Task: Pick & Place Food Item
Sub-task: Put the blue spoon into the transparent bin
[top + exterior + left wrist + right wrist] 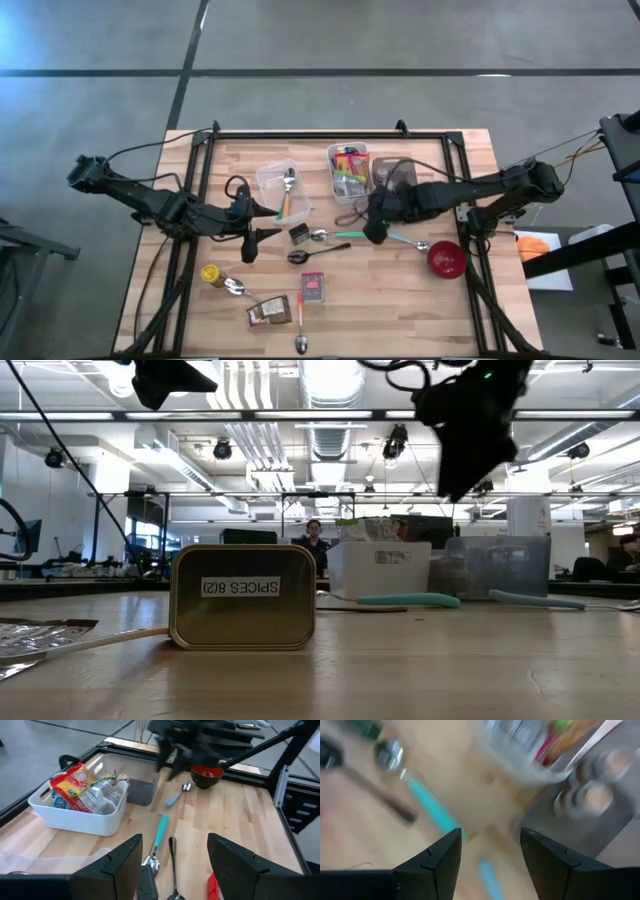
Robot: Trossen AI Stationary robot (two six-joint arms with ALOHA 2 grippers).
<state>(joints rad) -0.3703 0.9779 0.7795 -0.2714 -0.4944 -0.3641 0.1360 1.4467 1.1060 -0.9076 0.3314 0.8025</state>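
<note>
While the overhead view shows the whole table (400, 300), the left wrist view gives a closer look at the snack packets (75, 787) in the white bin (80, 817). The right claw (490, 847) hangs above the teal spoon (432, 810), beside that bin, fingers apart and empty. The left claw (172, 857) waits, parted, empty.

Grey concrete floor (400, 40) crossed by dark lines; fluorescent ceiling lights (330, 380) over an open workshop.

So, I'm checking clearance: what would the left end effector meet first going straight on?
Probably the teal-handled spoon lying on the table just ahead of the open left end effector; depth is uncertain.
</note>
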